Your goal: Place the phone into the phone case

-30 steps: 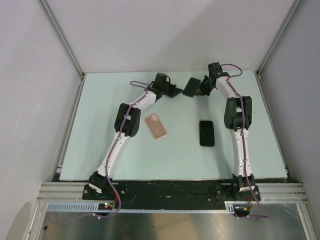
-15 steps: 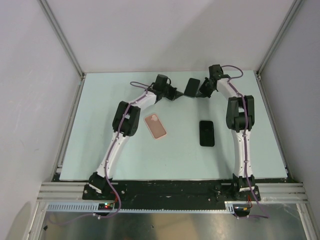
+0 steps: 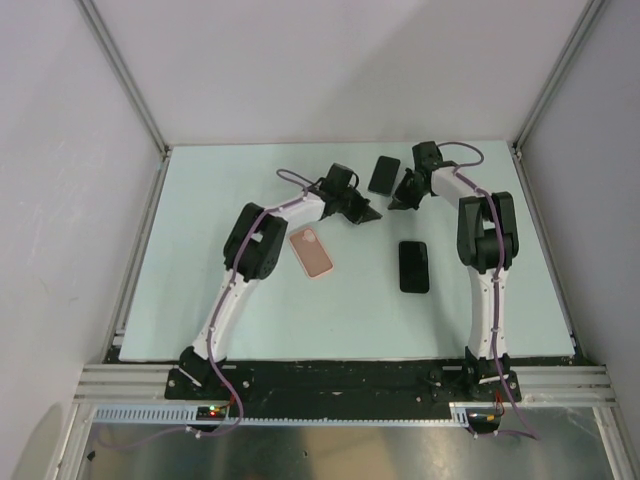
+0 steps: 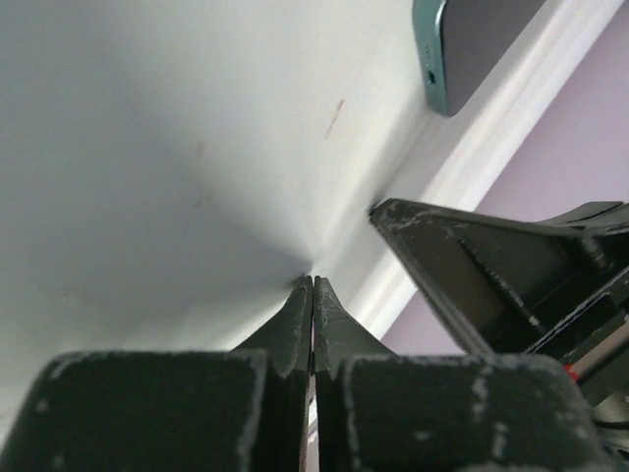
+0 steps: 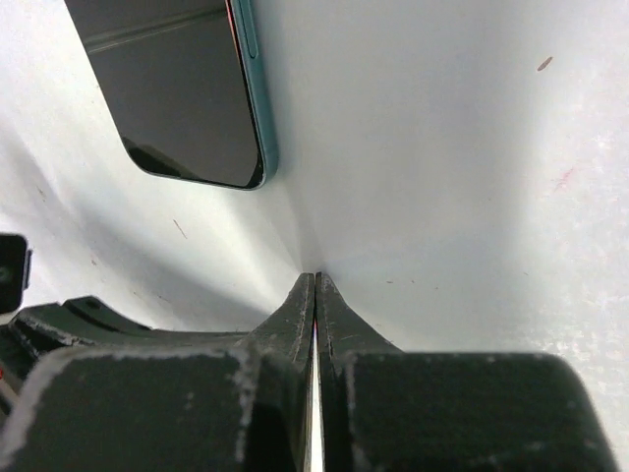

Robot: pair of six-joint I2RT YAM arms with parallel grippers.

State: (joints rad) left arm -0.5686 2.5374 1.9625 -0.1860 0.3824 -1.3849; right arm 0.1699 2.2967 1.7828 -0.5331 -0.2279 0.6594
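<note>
A dark phone point(image 3: 383, 174) with a teal edge lies flat on the table point(image 3: 200, 290) near its back edge. It also shows in the right wrist view point(image 5: 177, 88) and, as a corner, in the left wrist view point(image 4: 472, 44). The pink phone case point(image 3: 311, 251) lies open side up left of centre. My left gripper point(image 3: 368, 213) point(image 4: 313, 280) is shut and empty, its tip down on the table just in front of the phone. My right gripper point(image 3: 398, 203) point(image 5: 314, 275) is shut and empty, its tip on the table to the right of the phone.
A second black phone-shaped slab point(image 3: 414, 266) lies right of centre, in front of both grippers. The two grippers' tips stand close together. The right gripper shows in the left wrist view point(image 4: 491, 285). White walls close the table at the back and sides.
Both grippers have drawn away from the phone toward the near side. The phone, earlier between them, now lies free.
</note>
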